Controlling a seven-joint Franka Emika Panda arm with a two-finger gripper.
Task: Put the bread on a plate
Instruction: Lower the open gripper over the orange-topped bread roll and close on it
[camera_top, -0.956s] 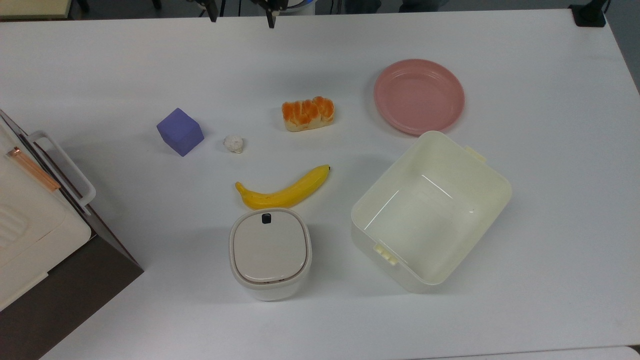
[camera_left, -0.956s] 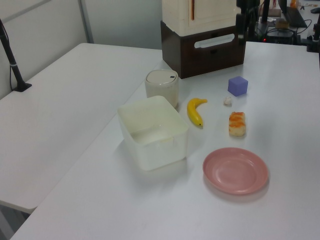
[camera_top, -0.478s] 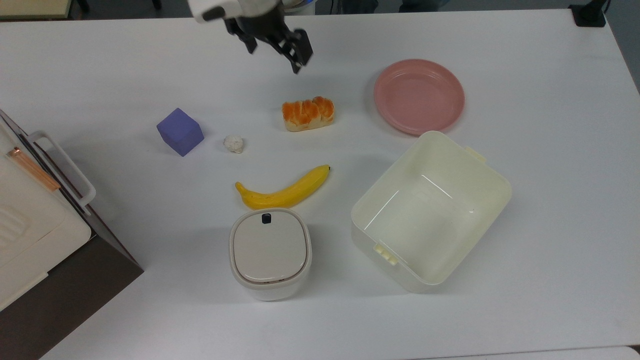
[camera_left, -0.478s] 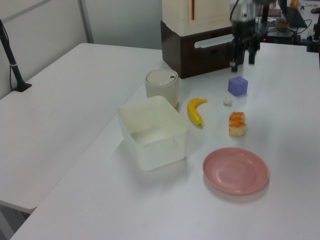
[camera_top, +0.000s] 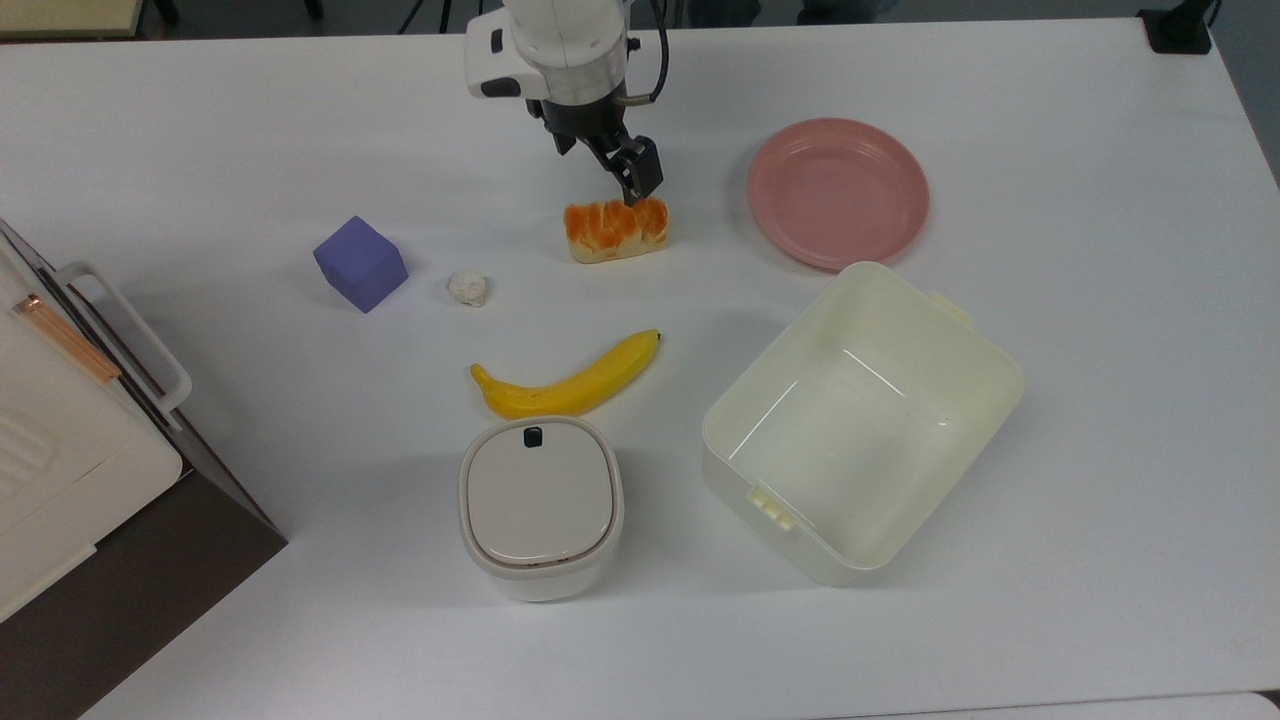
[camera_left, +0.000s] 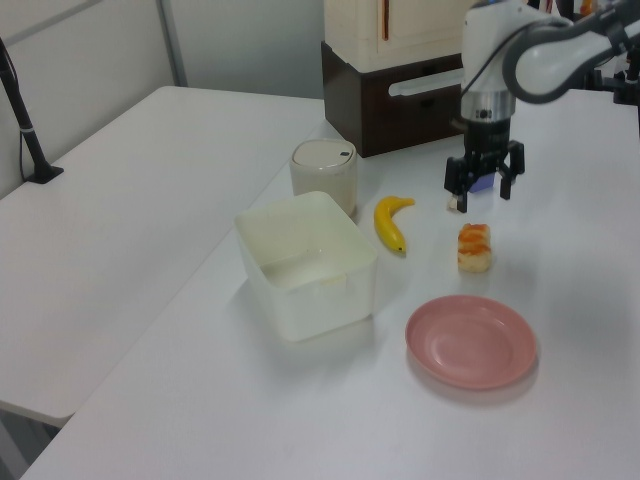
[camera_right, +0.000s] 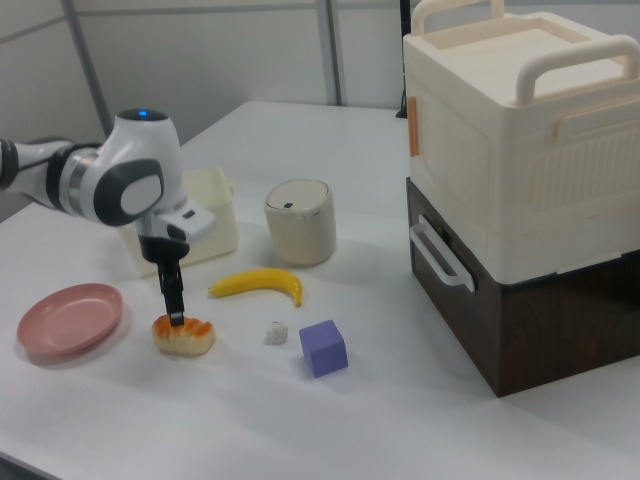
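The bread (camera_top: 616, 228), a small loaf with an orange-brown top, lies on the white table; it is also seen in the left view (camera_left: 474, 247) and the right view (camera_right: 184, 335). The pink plate (camera_top: 838, 192) sits apart, to the top view's right of the bread, and shows as well in the left view (camera_left: 470, 341) and the right view (camera_right: 68, 320). My gripper (camera_top: 605, 162) hangs open just above the bread's far edge, holding nothing. In the left view the gripper (camera_left: 482, 190) has its fingers spread; in the right view the gripper (camera_right: 172, 308) points straight down at the loaf.
A purple cube (camera_top: 360, 263), a small white ball (camera_top: 467, 288) and a banana (camera_top: 565, 380) lie at the top view's left and below the bread. A cream tub (camera_top: 862, 420), a lidded canister (camera_top: 540, 500) and a stacked cream-and-brown box (camera_top: 70, 450) stand nearer the front.
The gripper has come in from the table's far edge and dropped down to just above the bread. No object has moved.
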